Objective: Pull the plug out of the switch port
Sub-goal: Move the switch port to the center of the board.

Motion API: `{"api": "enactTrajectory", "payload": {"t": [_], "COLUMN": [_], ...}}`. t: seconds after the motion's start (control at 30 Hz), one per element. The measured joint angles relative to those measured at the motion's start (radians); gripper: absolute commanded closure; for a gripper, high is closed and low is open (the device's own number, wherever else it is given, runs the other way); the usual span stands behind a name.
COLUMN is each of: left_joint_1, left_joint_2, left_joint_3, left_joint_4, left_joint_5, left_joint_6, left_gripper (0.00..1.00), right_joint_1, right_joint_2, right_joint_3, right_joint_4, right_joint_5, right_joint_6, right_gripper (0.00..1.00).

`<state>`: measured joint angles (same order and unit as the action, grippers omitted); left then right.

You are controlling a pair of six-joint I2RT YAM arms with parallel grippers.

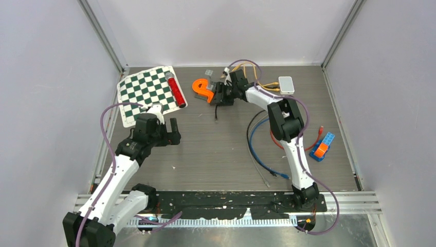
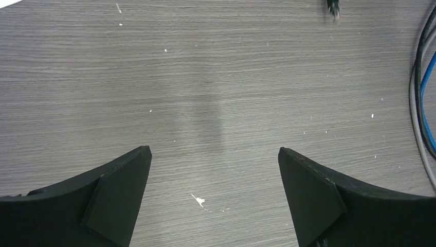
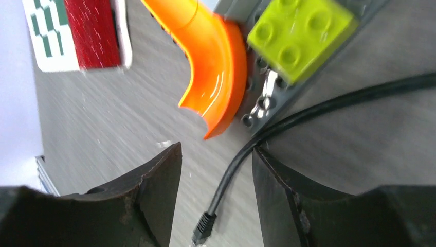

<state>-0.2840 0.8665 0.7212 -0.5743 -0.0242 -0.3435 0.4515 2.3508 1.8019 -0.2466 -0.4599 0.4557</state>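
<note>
The black cable's plug is free of any port, its tip resting on the table. It lies between my right gripper's open fingers, and the cable runs past the right fingertip without being pinched. From above, the right gripper is at the far middle and the plug hangs just near of it. The white switch sits farther right, with yellow cables at it. My left gripper is wide open over bare table, and the plug shows at that view's top edge.
An orange curved piece and a green brick on a grey plate lie just beyond the right gripper. A chessboard mat with a red cylinder is at far left. Blue, black and red cables loop at right, near blue-orange bricks.
</note>
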Motion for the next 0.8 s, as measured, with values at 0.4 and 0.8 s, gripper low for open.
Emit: {"api": "enactTrajectory", "payload": {"t": [0.4, 0.8], "left_joint_1": [0.0, 0.0], "left_joint_2": [0.0, 0.008], "left_joint_3": [0.0, 0.0], "left_joint_4": [0.0, 0.003], "left_joint_5": [0.008, 0.053], "left_joint_6": [-0.016, -0.019], "left_gripper": [0.01, 0.01], "right_joint_1": [-0.016, -0.133], "right_joint_2": [0.12, -0.448], "right_joint_3": [0.175, -0.335], "right_joint_4": [0.029, 0.008], "right_joint_5": [-0.05, -0.015], "right_joint_6": [0.053, -0.01], "right_gripper": [0.24, 0.08]}}
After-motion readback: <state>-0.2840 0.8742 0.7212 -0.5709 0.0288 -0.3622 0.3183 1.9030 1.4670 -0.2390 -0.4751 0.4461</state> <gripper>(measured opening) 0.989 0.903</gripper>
